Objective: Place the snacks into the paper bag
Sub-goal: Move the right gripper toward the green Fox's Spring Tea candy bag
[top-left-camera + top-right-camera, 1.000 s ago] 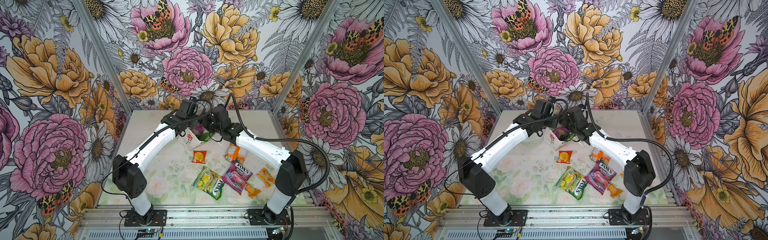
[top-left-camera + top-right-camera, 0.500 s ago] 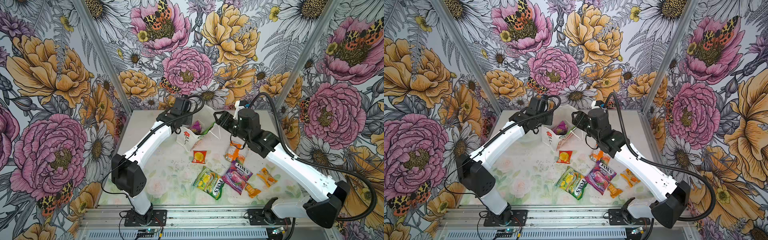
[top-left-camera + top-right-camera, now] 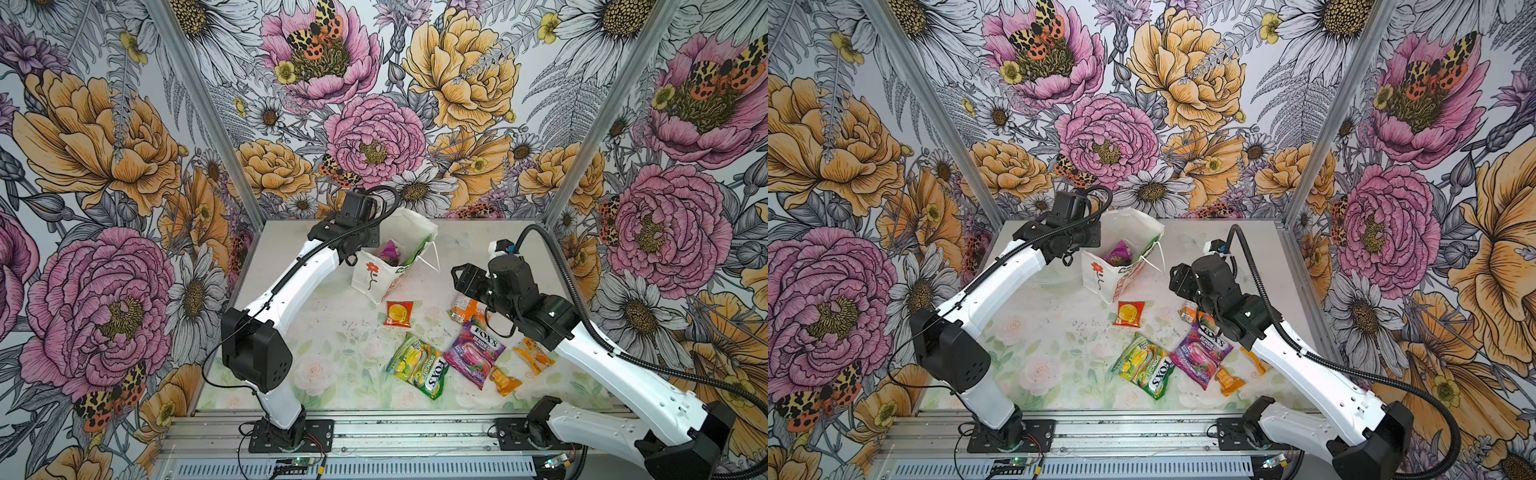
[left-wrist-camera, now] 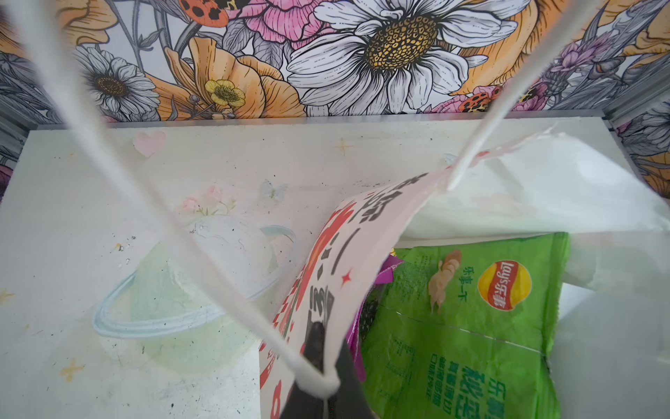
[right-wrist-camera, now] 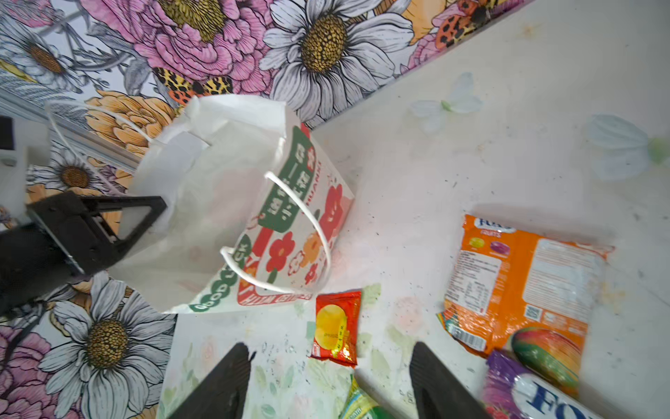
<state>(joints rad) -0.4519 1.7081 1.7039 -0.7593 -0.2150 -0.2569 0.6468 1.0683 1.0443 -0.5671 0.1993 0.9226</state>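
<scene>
A: In a top view, paper bag (image 3: pixel 376 276) stands near the table's (image 3: pixel 332 332) back edge. Left gripper (image 3: pixel 358 254) is clamped on its rim; right gripper (image 3: pixel 463 279) gapes, empty.
B: Left wrist: green Lay's packet (image 4: pixel 471 326) is inside. Right wrist: red sachet (image 5: pixel 335 328) lies flat beside the bag. Probably light and slippery, so pinch a crimped edge.

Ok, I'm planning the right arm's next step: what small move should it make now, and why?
Probably lower the right pincer toward the small red sachet: its jaws stand open and empty, aimed at it, and the left pincer holds the paper bag open.
</scene>
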